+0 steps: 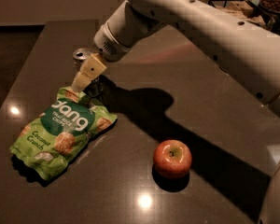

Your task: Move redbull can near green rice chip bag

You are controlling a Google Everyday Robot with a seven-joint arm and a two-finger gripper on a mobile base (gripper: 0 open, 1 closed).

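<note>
The green rice chip bag (pixel 60 132) lies flat on the dark table at the left. The redbull can (pixel 82 54) stands upright just beyond the bag's top edge. Its shiny top and dark lower body show, while the gripper covers its middle. My gripper (pixel 87 78) reaches down from the upper right and is open at the can, with a tan finger (pixel 88 71) in front of it. The gripper's tip is at the bag's upper edge.
A red apple (pixel 172 158) sits on the table (pixel 214 125) to the right of the bag, under my arm. A wire basket (pixel 233 6) and other items stand at the far right back. The table's left edge runs close to the bag.
</note>
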